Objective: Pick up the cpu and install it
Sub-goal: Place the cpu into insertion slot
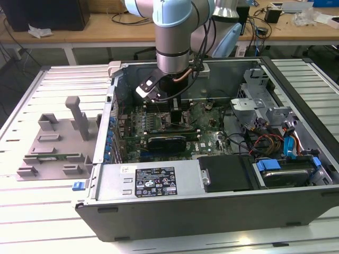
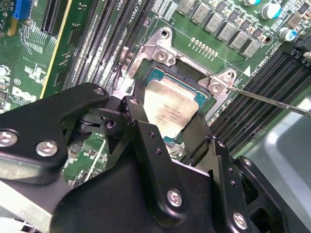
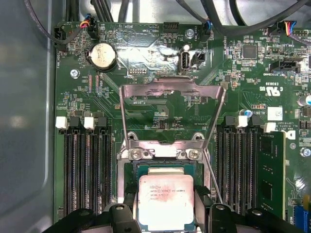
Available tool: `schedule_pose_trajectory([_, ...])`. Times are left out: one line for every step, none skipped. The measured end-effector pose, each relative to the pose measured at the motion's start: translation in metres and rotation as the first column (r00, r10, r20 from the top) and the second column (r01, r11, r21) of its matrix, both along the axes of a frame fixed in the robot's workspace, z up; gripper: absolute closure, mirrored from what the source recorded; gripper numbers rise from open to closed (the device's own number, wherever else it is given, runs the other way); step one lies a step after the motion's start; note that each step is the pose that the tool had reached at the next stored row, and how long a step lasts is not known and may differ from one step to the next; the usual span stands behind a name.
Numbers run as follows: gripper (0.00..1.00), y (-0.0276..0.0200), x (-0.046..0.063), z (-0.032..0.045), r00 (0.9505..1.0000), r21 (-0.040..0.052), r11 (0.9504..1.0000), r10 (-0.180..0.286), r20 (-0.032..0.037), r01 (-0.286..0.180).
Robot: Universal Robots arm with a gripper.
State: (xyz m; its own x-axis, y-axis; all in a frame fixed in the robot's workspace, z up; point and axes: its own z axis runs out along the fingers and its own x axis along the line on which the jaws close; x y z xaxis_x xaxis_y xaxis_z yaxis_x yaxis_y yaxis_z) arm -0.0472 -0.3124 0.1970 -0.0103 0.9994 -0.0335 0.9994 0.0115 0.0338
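We saw gripper [image 2: 165, 114] part open around cpu [image 3: 166, 201], not yet pinching two opposite edges. Chip lay flat directly beneath gripper, squared over socket [image 3: 160, 154]; seated or just above socket, we couldn't tell. Load plate [image 3: 172, 90] stood hinged open beyond socket.

The picture's edge cuts off the cpu [image 3: 166, 201] in the first wrist view. In the second wrist view the fingers [image 2: 146, 141] of the gripper [image 2: 167, 116] around it cover its near edge. In the exterior view the arm [image 1: 172, 42] hides part of the motherboard [image 1: 153, 123].
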Motion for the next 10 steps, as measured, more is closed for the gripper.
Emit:
schedule_pose_trajectory([0.45,0.0001,0.0001,-0.0003,1.0000,-0.0001,1.0000,0.000,-0.0001,0.000])
schedule_pose_trajectory([0.45,0.0001,0.0001,-0.0005,1.0000,-0.0001,1.0000,0.000,-0.0001,0.000])
schedule_pose_trajectory([0.45,0.0002,0.0001,-0.0009,1.0000,-0.0001,1.0000,0.000,-0.0001,0.000])
schedule_pose_trajectory([0.45,0.0002,0.0001,-0.0012,1.0000,-0.0002,1.0000,0.000,-0.0001,0.000])
schedule_pose_trajectory([0.45,0.0003,0.0001,-0.0016,1.0000,-0.0003,1.0000,0.000,-0.0002,0.000])
schedule_pose_trajectory([0.45,0.0004,0.0001,-0.0022,1.0000,0.0000,1.0000,0.000,0.0000,0.000])
schedule_pose_trajectory([0.45,0.0008,0.0004,-0.0031,1.0000,0.0025,1.0000,0.000,0.0016,0.000])
schedule_pose_trajectory([0.38,0.0004,0.0001,-0.0024,1.0000,0.0002,1.0000,0.000,0.0001,0.000])
schedule_pose_trajectory([0.38,0.0004,0.0001,-0.0024,1.0000,0.0001,1.0000,0.000,0.0001,0.000])
schedule_pose_trajectory([0.38,0.0004,0.0001,-0.0018,1.0000,0.0000,1.0000,0.000,0.0001,0.000])
